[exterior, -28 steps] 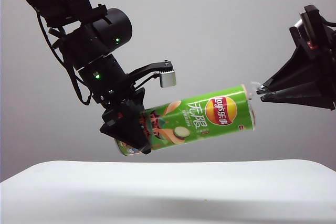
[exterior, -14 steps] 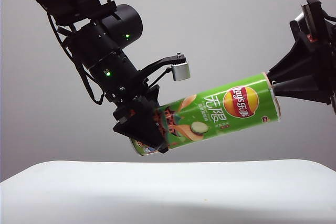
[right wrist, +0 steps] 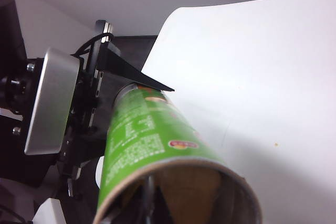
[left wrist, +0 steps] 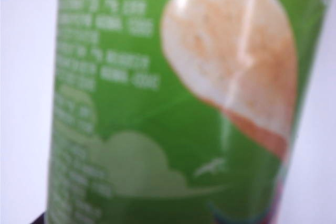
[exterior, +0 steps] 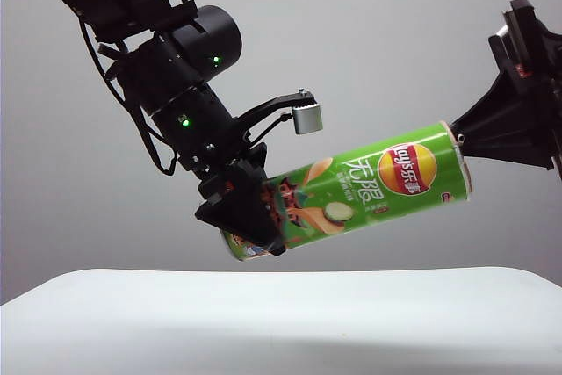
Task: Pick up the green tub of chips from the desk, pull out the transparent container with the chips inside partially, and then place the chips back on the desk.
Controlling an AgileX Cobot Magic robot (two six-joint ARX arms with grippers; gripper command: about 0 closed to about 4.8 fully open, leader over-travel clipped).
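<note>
Exterior view has the green tub of chips [exterior: 360, 189] up in the air, well clear of the desk [exterior: 281, 318], tilted so its right end rides higher than its left. Over on the left, the left gripper [exterior: 250, 221] is clamped around the tub's lower end, black fingers wrapped on either side of the can just by the silver rim, the red building artwork peeking out beside them. On the right, the right gripper [exterior: 458, 140] has its tips at the tub's raised open mouth, and the jaws are pinched together there; what they have hold of, if anything, cannot be made out from this side. Left wrist view is filled by the tub [left wrist: 173, 103] at point-blank range, blurred green wall with a big printed crisp on it, nothing of the fingers themselves showing. Right wrist view looks straight down the can [right wrist: 157, 145] from its open end: brown cardboard lining inside the mouth, dark fingertips [right wrist: 149, 203] reaching in at the rim, the left gripper [right wrist: 113, 95] holding the far end, and the white desk [right wrist: 262, 77] spread out below on the right
</note>
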